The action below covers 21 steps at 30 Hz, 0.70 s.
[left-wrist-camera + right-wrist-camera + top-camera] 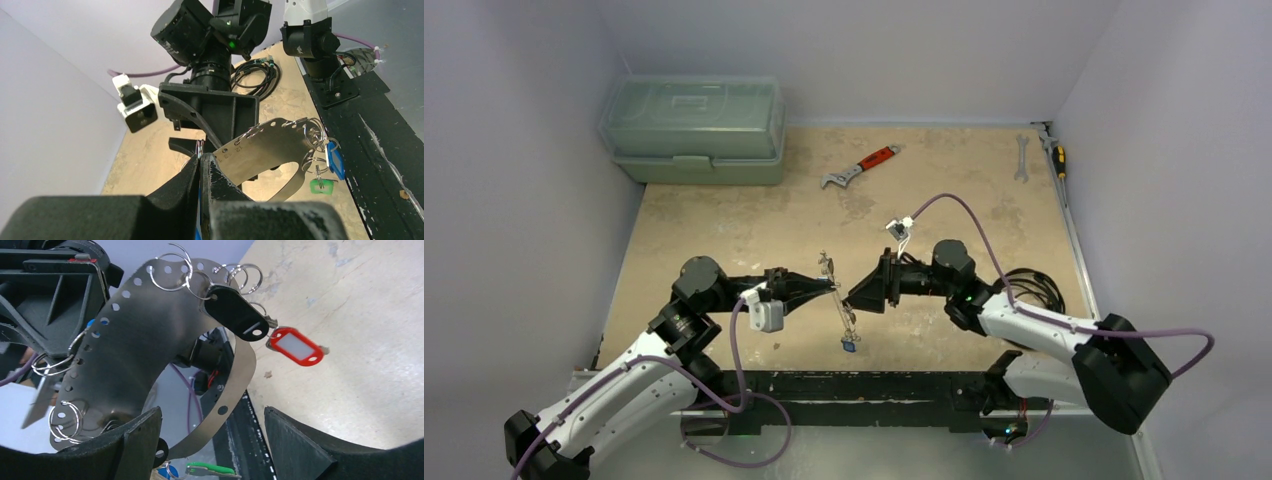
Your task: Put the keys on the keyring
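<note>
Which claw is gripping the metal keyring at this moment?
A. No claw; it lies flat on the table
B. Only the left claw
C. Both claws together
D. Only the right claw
B. In the left wrist view, the left claw is shut on the edge of the keyring and holds it in the air, while the right claw stands wide open.

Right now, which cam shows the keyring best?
Right wrist: the keyring fills the frame, with its holes, black tag and red tag clear. Left wrist shows part of it, gripped by the left end effector, with blue tag and green tag. Top shows only a thin sliver.
</note>
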Tool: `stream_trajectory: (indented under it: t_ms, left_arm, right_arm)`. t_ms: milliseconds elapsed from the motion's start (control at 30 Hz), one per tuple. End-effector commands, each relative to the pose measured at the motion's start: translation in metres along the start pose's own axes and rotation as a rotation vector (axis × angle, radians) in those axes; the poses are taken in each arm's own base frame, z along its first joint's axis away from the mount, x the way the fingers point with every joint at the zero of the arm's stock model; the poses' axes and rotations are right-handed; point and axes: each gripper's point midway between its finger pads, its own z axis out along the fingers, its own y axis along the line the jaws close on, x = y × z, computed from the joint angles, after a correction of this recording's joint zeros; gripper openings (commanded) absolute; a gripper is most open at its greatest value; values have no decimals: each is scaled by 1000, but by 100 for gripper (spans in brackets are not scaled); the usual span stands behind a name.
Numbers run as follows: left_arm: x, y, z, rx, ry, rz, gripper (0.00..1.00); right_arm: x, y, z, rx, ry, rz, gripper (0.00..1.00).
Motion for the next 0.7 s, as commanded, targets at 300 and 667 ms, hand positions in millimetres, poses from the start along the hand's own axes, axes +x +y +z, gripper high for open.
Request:
stream_trajectory:
  t_ms: [300,667]
  left_arm:
    - [-28,9,1,-17,-88,76,0]
    - [-25,8,1,-19,-82,69,0]
  right_arm:
    - [4,14,13,-181,-2,125,74]
    - [17,15,30,-225,43,205,65]
